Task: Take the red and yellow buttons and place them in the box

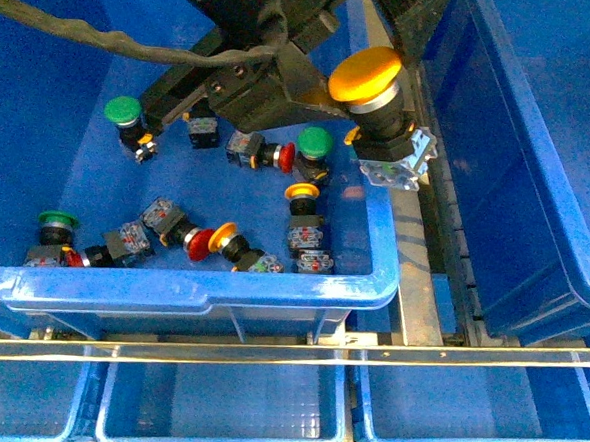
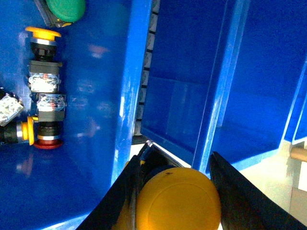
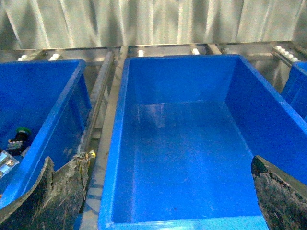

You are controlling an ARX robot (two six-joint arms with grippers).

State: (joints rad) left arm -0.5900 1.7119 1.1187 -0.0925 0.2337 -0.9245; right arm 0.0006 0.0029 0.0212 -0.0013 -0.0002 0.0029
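One yellow button [image 1: 365, 73] sits clamped in the left gripper [image 2: 178, 189], held above the right rim of the left crate [image 1: 379, 236], just left of the box [image 3: 182, 158]. The right gripper [image 3: 170, 187] hangs wide open over the box, holding nothing.

- Ribbed silvery metal wall [image 3: 153, 21] at the back, streaked with glare.
- Grey metal rail [image 3: 101, 96] running toward that wall; small white rollers [image 3: 283, 50] on the far frame.
- Thin metal bar [image 1: 287, 358] across the near edge, above shallow blue trays [image 1: 223, 412].
- Pale floor [image 2: 268, 184] below.
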